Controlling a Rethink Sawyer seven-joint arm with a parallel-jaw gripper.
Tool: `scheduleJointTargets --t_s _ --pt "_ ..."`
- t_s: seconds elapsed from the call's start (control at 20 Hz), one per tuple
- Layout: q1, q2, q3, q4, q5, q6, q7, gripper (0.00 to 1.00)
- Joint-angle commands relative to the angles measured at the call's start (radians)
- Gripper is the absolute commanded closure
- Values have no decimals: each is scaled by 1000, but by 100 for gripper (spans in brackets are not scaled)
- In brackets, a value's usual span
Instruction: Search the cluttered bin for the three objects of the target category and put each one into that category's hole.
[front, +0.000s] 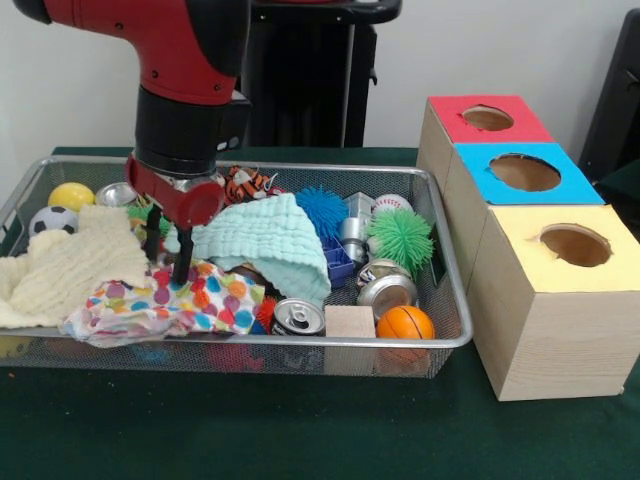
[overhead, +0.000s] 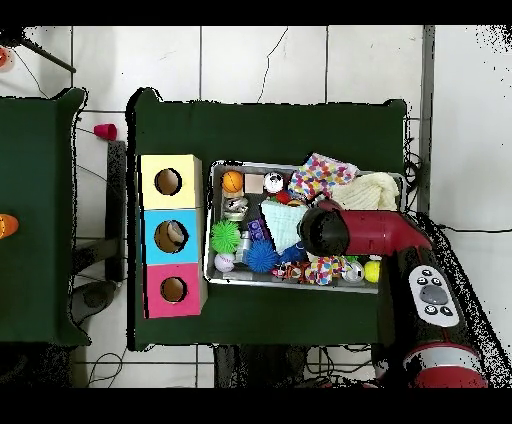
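Observation:
The wire bin (front: 455, 330) holds a jumble of items. My gripper (front: 167, 258) stands open over its left part, black fingers (front: 183, 262) pointing down onto the polka-dot cloth (front: 190, 300), nothing between them. A mint cloth (front: 265, 240) lies just right of it and a cream cloth (front: 70, 268) to its left. Also in the bin are an orange basketball (front: 405, 322), a green spiky ball (front: 400, 238), a blue spiky ball (front: 322, 208), a baseball (front: 392, 203), a yellow ball (front: 72, 195) and a soccer ball (front: 52, 219). In the overhead view the arm (overhead: 355, 232) hides the gripper.
Right of the bin stand three boxes with holes in their tops: red (front: 487, 118), blue (front: 525, 172) and yellow (front: 575, 245). Cans (front: 298, 317) (front: 387, 292), a wooden block (front: 350, 321) and a tiger toy (front: 245, 183) lie among the clutter. The cloths cover other items.

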Motion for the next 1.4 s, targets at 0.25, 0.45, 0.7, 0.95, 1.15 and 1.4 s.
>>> scheduleJointTargets --t_s 0.25,0.45,0.7,0.95,1.15,1.4 --pt "-13 27 43 116 -51 -5 -87 0" --pt "9 58 14 107 -64 -42 -47 0" --pt "16 70 2 111 -73 -76 -33 0" --pt "23 36 -9 126 -88 -93 -41 0" --pt "36 81 -43 80 -114 -98 -38 0" --pt "112 226 -156 -67 -158 -130 38 0"
